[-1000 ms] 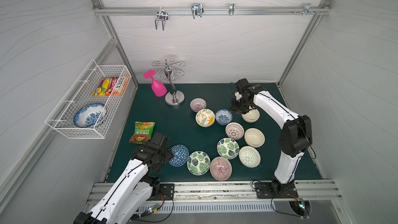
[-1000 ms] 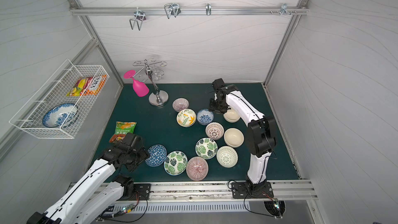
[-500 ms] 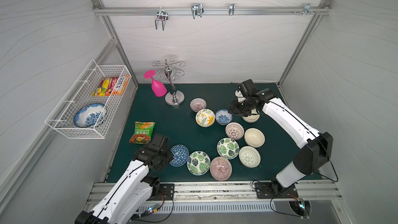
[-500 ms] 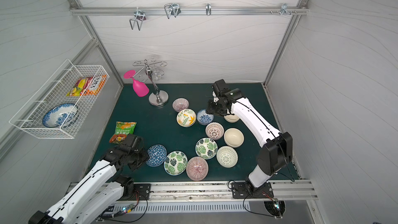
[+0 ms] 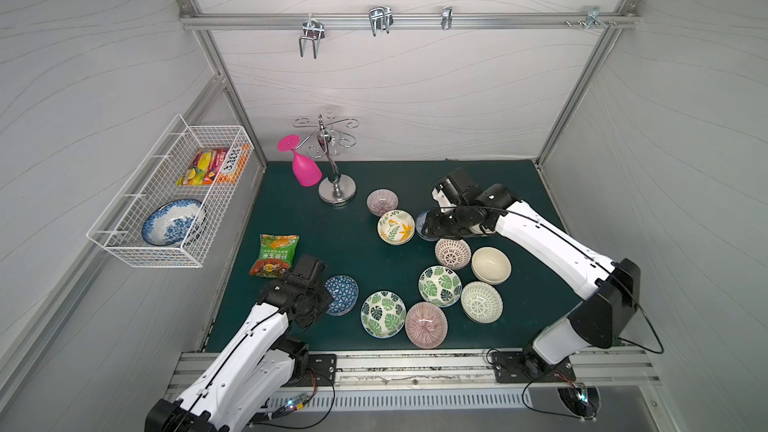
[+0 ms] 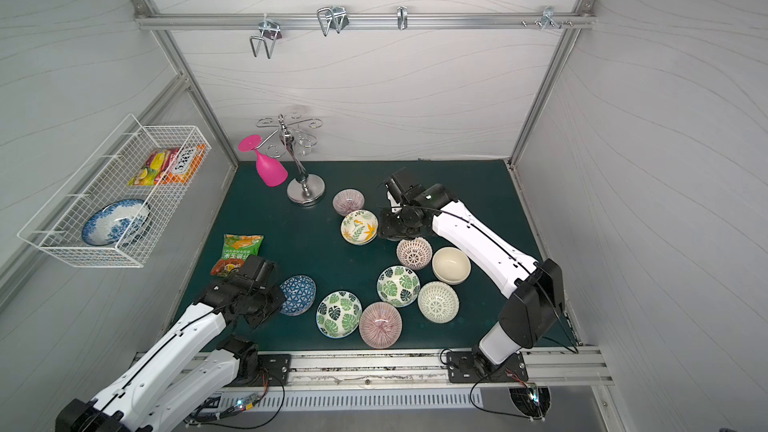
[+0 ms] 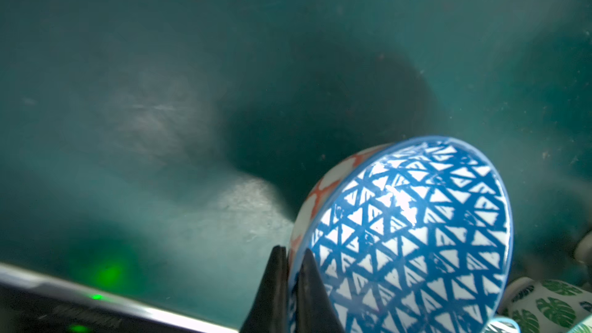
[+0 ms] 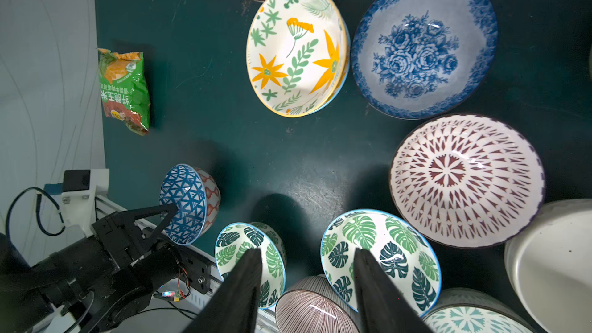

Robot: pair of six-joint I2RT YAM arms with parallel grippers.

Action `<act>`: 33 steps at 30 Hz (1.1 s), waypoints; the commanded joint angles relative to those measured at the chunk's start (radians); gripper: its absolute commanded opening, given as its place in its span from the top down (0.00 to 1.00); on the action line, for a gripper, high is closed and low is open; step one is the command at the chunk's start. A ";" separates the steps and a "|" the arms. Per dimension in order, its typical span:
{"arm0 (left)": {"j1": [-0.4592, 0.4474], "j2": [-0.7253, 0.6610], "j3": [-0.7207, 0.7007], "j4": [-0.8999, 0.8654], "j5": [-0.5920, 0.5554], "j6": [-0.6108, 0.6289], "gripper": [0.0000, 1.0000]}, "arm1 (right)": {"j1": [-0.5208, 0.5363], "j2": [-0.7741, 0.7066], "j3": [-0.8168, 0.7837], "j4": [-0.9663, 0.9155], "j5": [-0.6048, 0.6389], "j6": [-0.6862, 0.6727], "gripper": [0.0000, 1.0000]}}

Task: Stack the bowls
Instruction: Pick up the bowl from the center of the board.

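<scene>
Blue triangle-pattern bowl [image 5: 341,295] sat right at the tip of the L gripper [image 7: 291,256]. It was tipped up on edge, inside facing the gripper's wrist, orange-red pattern on the outer wall. L fingers [image 7: 272,286] were pressed together on its rim, one inside and one outside, pinching the wall. Couldn't tell if the bowl's foot was clear of the green mat [image 7: 160,59].

Just beyond the held bowl, away from the L wrist, stood a green leaf bowl [image 5: 383,313], w/ a pink striped bowl [image 5: 426,324] close against it. Farther out from the L gripper were a 2nd leaf bowl [image 5: 439,285], green lattice bowl [image 5: 481,302], cream bowl [image 5: 491,264] and maroon lattice bowl [image 5: 452,253].

R gripper [image 8: 307,251] hung above the mat w/ fingers spread, nothing btwn them. Below it lay a blue floral bowl [image 8: 423,44], mostly hidden under the gripper in both top views. The yellow-orange floral bowl [image 8: 296,49] sat just beside that, w/ a 2nd rim showing under its edge. A 2nd pink striped bowl [image 5: 382,201] sat just past the yellow one.

Snack packet [image 5: 274,255] lay near the L gripper's body, apart from the bowl. Well apart from both grippers, a wire basket [image 5: 145,251] on the side wall held a blue-and-white dish [image 5: 172,222], and a pink goblet [image 5: 305,166] hung tilted on a metal stand [image 5: 337,193].
</scene>
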 commanded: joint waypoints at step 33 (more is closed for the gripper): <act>-0.249 0.285 0.460 0.146 -0.080 0.044 1.00 | 0.258 0.324 0.288 -0.067 0.113 0.084 0.49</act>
